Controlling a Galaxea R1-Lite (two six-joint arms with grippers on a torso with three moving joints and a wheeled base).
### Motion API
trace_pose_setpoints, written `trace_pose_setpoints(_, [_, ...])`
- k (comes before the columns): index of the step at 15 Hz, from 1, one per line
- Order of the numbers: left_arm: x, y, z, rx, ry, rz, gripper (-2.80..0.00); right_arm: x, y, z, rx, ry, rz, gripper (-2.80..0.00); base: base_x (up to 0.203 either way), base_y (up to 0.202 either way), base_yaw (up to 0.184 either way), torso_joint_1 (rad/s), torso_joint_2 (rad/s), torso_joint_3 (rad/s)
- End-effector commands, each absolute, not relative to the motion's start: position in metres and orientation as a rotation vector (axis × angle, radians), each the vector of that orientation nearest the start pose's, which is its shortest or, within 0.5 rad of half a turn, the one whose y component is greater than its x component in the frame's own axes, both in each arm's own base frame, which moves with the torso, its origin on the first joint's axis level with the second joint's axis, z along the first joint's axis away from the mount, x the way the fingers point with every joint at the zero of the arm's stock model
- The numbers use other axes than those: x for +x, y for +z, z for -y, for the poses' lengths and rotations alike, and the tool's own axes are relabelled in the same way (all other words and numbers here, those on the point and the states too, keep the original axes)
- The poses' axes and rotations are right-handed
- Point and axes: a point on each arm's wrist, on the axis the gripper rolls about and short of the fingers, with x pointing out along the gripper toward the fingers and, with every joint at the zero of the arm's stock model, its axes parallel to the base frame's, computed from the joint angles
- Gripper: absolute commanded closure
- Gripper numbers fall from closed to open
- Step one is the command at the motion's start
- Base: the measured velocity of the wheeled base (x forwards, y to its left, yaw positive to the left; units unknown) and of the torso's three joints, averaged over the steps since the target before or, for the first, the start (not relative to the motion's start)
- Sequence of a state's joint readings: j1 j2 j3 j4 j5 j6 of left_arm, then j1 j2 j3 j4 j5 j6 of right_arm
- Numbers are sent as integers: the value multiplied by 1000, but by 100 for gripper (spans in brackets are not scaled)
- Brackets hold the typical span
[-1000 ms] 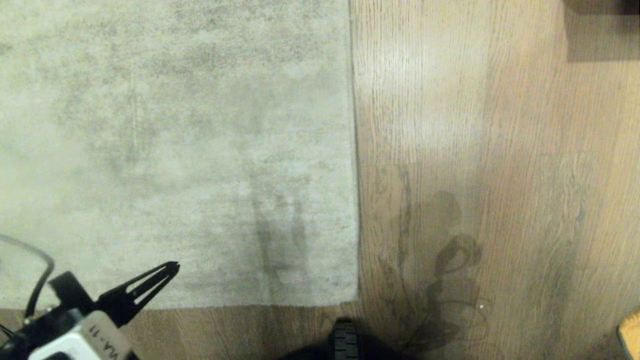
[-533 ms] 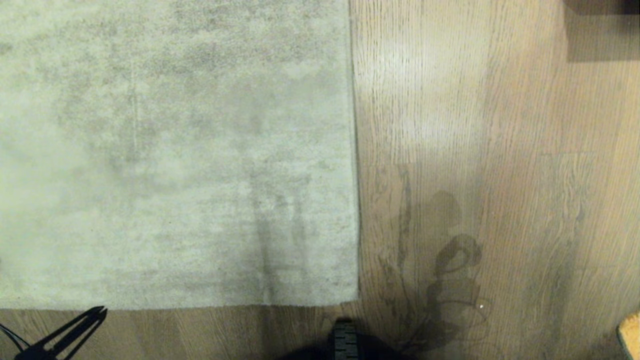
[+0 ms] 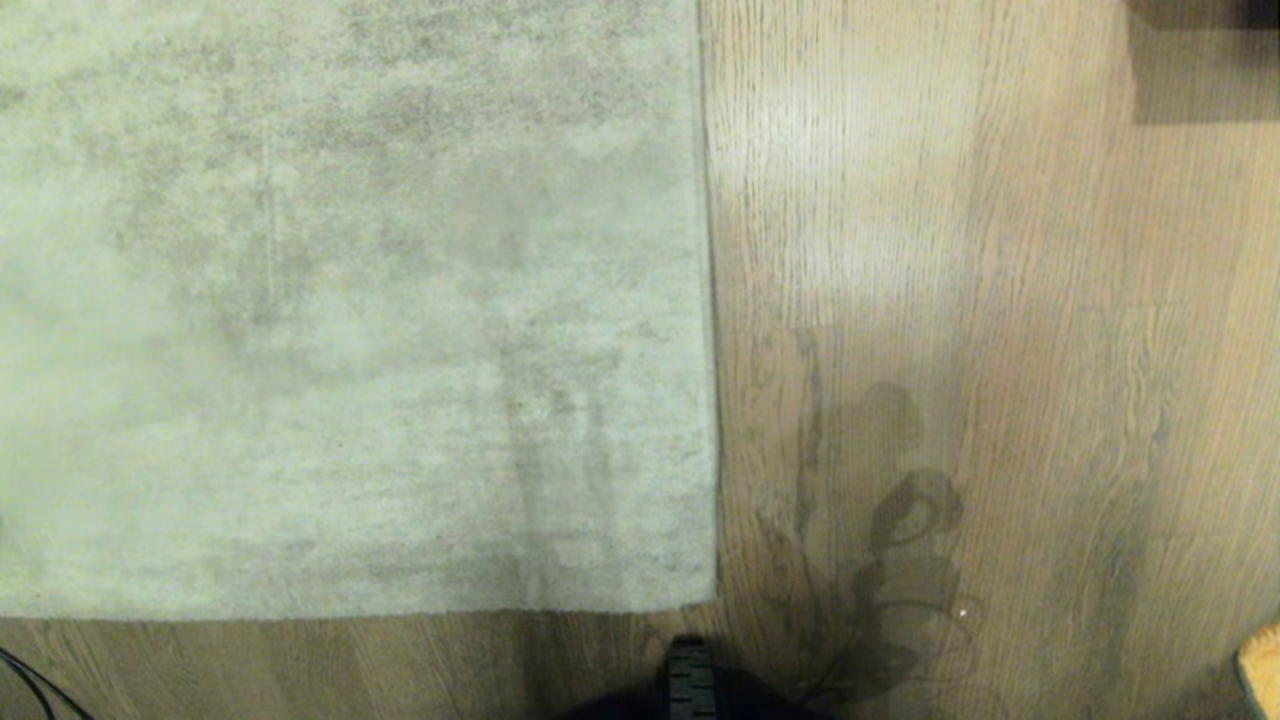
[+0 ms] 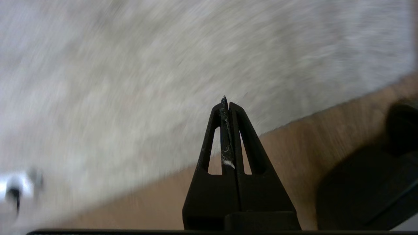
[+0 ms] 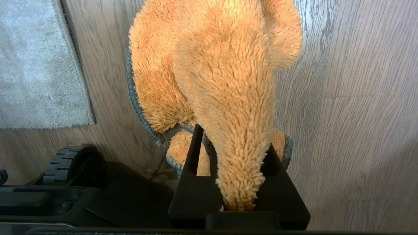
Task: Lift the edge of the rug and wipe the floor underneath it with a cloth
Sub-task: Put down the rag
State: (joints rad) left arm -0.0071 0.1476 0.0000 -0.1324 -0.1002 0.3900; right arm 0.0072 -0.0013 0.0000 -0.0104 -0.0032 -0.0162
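The rug edge lay flat on the floor, unlifted and unwiped, while the right hand clenched the orange cloth and the left hand hung clenched and empty above the rug.

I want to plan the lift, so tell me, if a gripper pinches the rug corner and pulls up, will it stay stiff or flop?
The rug edge lies flat with a thin border, so it would likely bend and drape, not lift like a board. Its short pile probably grips well. So much rug behind it may drag heavily.
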Motion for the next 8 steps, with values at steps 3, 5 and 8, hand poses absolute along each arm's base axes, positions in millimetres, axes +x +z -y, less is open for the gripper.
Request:
trace_pose_setpoints(3, [-23,79,0,230,-9,34,0,-23,77,0,-17,5,11,0,0,0,0,0,0,0])
trace_pose_setpoints(5, [-23,77,0,110,-16,16,0,-23,77,0,-17,5,11,0,0,0,0,0,0,0])
trace_pose_setpoints(8, [-23,75,0,-15,-8,-6,0,-23,77,0,-17,5,11,0,0,0,0,0,0,0])
